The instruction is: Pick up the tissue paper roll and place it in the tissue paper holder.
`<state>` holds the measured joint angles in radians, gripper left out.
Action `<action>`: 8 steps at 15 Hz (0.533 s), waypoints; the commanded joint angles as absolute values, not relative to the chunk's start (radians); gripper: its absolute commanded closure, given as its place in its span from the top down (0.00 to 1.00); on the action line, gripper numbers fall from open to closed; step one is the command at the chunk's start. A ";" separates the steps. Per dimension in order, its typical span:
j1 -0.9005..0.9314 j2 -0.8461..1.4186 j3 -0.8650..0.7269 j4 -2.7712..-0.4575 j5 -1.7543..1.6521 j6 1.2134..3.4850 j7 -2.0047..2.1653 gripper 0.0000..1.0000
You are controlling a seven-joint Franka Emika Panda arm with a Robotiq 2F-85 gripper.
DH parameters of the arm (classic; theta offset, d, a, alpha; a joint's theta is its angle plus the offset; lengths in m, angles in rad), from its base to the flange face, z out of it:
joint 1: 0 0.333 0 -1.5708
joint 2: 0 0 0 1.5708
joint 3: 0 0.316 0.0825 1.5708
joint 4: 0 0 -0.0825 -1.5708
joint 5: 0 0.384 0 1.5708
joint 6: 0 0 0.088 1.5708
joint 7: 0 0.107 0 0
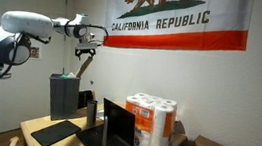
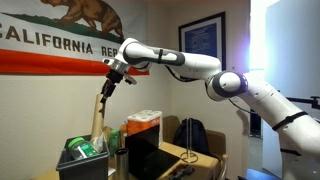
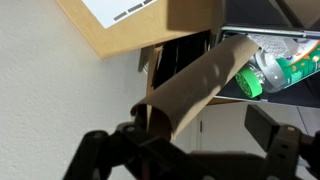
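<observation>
The tissue paper roll (image 1: 83,67) is a long, slim tan tube. It slants from my gripper (image 1: 87,47) down towards a black upright box (image 1: 63,97). It also shows in an exterior view (image 2: 102,110) and in the wrist view (image 3: 200,80), where its lower end points into a dark opening (image 3: 185,55). My gripper (image 2: 113,82) is high above the table. In the wrist view its fingers (image 3: 200,135) stand wide apart. The tube's top end lies against one finger, with a clear gap to the other.
A plastic-wrapped pack of white rolls with orange print (image 1: 151,124) stands on the wooden table (image 1: 39,124); it shows again in an exterior view (image 2: 143,122). A bin with green bottles (image 2: 82,152) holds the tube's base. A flag hangs on the wall (image 1: 177,28).
</observation>
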<state>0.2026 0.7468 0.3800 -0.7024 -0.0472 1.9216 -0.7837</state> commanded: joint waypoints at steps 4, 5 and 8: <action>0.201 0.780 0.394 -0.640 -0.036 1.848 -0.805 0.58; 0.202 0.779 0.395 -0.636 -0.036 1.840 -0.808 0.49; 0.202 0.777 0.401 -0.615 -0.032 1.810 -0.815 0.27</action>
<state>0.2029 0.7665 0.3844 -0.6655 -0.0472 1.8681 -0.7837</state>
